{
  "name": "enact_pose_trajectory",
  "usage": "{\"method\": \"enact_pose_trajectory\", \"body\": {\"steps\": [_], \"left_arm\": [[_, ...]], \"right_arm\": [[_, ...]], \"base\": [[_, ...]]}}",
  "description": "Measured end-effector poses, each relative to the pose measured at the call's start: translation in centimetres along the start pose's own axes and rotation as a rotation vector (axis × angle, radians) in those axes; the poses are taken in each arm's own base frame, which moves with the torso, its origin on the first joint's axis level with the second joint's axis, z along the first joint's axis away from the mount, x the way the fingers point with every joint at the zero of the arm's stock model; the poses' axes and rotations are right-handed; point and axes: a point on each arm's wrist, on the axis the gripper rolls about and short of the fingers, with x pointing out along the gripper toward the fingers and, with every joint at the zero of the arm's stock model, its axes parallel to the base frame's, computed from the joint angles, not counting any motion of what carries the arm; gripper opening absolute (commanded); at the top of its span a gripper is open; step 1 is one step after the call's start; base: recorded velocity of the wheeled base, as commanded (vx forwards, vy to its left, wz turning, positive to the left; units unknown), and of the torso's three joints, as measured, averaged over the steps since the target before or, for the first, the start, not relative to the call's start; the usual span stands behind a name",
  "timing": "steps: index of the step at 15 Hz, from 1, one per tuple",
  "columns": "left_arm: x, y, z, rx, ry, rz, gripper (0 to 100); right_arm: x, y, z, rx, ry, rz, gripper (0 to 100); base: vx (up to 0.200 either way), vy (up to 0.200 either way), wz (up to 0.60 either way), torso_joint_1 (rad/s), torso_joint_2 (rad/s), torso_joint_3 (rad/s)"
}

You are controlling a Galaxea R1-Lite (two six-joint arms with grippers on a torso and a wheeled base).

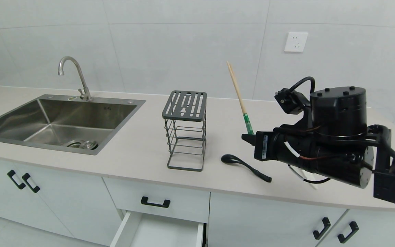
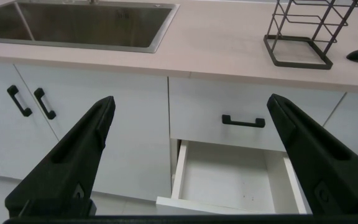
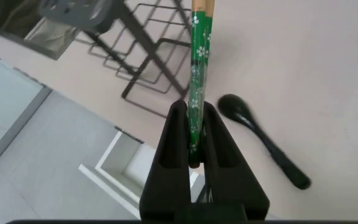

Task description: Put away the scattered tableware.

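Above the counter (image 1: 135, 144), right hand (image 3: 194, 115) clamps the chopsticks (image 3: 199, 56), lower ends hidden; left hand (image 2: 190, 102) spread apart.

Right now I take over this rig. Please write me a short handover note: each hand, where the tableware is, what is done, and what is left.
Right hand: shut on the chopsticks, held above the counter to the right of the rack, with the free ends pointing up.
Left hand: open, holding nothing, low in front of the cabinets and facing the open drawer.
Black spoon: lying on the counter between the rack and the right arm.
Done: chopsticks picked up.
Left: put the chopsticks away, probably in the rack, then pick up and store the spoon.
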Motion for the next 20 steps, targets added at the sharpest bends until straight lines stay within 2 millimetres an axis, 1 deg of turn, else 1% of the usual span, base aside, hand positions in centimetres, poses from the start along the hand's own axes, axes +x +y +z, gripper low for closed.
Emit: {"method": "enact_pose_trajectory", "body": {"steps": [5,8,12,13,17,20], "left_arm": [[0.0,0.0,0.0,0.000,0.000,0.000,100],[0.0,0.0,0.0,0.000,0.000,0.000,100],[0.0,0.0,0.0,0.000,0.000,0.000,100],[0.0,0.0,0.0,0.000,0.000,0.000,100],[0.0,0.0,0.0,0.000,0.000,0.000,100],[0.0,0.0,0.0,0.000,0.000,0.000,100]], "right_arm": [[-0.9,1.1,-1.1,-0.125,0.056,0.124,0],[-1.0,1.6,-1.4,-0.150,0.071,0.170,0],[-1.1,1.6,-1.8,-0.196,0.092,0.202,0],[-1.1,1.8,-1.9,-0.210,0.099,0.232,0],[-1.1,3.0,-2.0,-0.350,0.114,0.409,0],[-0.7,4.6,-1.5,-0.386,0.121,0.461,0]], "base": [[0.000,0.000,0.00,0.000,0.00,0.000],[0.000,0.000,0.00,0.000,0.00,0.000],[0.000,0.000,0.00,0.000,0.00,0.000],[0.000,0.000,0.00,0.000,0.00,0.000],[0.000,0.000,0.00,0.000,0.00,0.000],[0.000,0.000,0.00,0.000,0.00,0.000]]}}
